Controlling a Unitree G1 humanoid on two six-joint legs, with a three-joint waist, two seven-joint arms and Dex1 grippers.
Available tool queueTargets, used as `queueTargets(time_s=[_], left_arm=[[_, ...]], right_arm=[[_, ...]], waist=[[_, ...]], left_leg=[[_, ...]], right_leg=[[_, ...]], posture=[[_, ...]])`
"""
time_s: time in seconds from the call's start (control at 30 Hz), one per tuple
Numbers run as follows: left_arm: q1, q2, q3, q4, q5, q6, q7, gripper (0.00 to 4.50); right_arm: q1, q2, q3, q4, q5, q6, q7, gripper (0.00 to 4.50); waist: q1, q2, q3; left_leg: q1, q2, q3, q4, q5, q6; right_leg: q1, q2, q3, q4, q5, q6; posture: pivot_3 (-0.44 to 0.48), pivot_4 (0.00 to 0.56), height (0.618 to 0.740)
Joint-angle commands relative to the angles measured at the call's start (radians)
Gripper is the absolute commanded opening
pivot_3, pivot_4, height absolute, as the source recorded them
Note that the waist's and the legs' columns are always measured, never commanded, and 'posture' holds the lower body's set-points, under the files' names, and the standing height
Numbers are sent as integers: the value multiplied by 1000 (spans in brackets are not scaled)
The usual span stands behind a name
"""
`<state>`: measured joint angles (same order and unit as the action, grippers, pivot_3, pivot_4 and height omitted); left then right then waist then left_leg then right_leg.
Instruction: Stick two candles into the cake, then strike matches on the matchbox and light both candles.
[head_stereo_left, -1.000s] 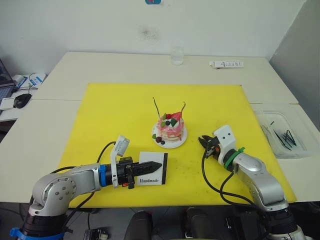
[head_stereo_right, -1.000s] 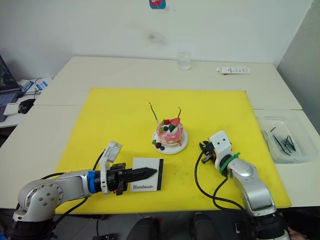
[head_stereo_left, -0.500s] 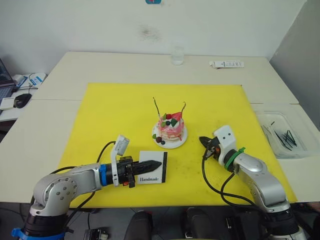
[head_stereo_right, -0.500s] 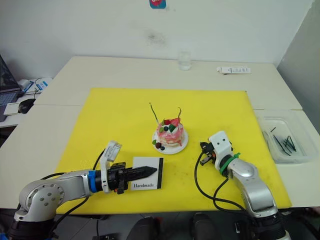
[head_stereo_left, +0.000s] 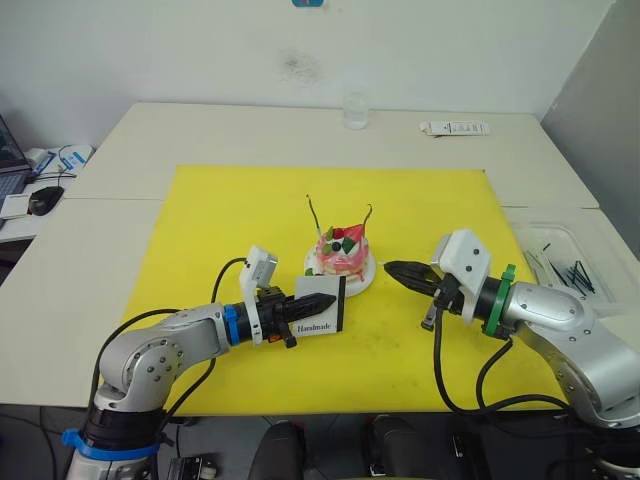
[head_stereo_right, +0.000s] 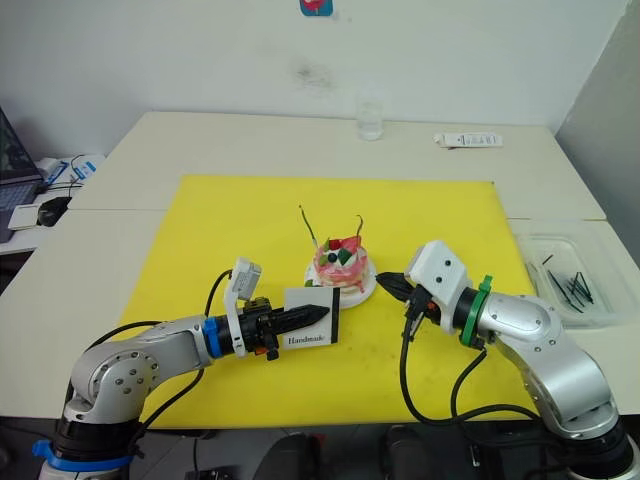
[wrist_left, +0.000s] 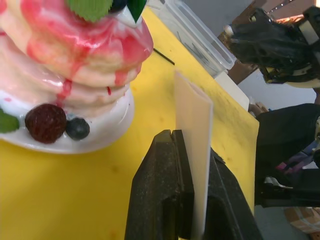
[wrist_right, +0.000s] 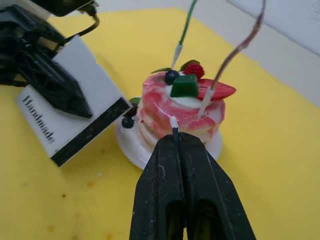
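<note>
L pincer (head_stereo_left: 322, 301) clamps matchbox (head_stereo_left: 318, 305) upright at cake's (head_stereo_left: 340, 256) 7 o'clock; R pincer (head_stereo_left: 392, 268), clenched on match (wrist_right: 173, 123), sits at box's 3 o'clock, strip edge on the right

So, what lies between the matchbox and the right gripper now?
In the left eye view, mostly bare yellow mat lies between the matchbox and the right gripper.

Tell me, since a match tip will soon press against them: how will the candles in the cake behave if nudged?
The candles look hair-thin and already curve, so they would probably flex or lean rather than resist. Only their whitish ends sit in the cake, so a sideways push may tip one out. The right gripper should likely approach lightly.
</note>
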<state>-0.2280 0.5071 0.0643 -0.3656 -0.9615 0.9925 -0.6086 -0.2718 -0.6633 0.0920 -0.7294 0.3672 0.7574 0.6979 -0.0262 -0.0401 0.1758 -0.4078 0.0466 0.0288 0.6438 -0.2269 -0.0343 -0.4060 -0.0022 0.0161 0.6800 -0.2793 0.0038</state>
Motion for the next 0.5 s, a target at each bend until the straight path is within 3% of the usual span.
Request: queueTargets(time_s=[0.03,0.5], left_arm=[[-27,-14,-3,-32,-4,-19,2,0],[-67,-11,5,-17,-61,29,-5,0]], right_arm=[[-38,-20,37,-49,17,13,19,7],[-193,-34,224,14,-74,27,14,7]], waist=[[-2,0,0],[-1,0,0]], left_leg=[[0,0,0,0,0,0],[0,0,0,1,0,0]], right_leg=[[0,0,0,0,0,0],[0,0,0,0,0,0]], posture=[[0,150,740],[0,150,740]])
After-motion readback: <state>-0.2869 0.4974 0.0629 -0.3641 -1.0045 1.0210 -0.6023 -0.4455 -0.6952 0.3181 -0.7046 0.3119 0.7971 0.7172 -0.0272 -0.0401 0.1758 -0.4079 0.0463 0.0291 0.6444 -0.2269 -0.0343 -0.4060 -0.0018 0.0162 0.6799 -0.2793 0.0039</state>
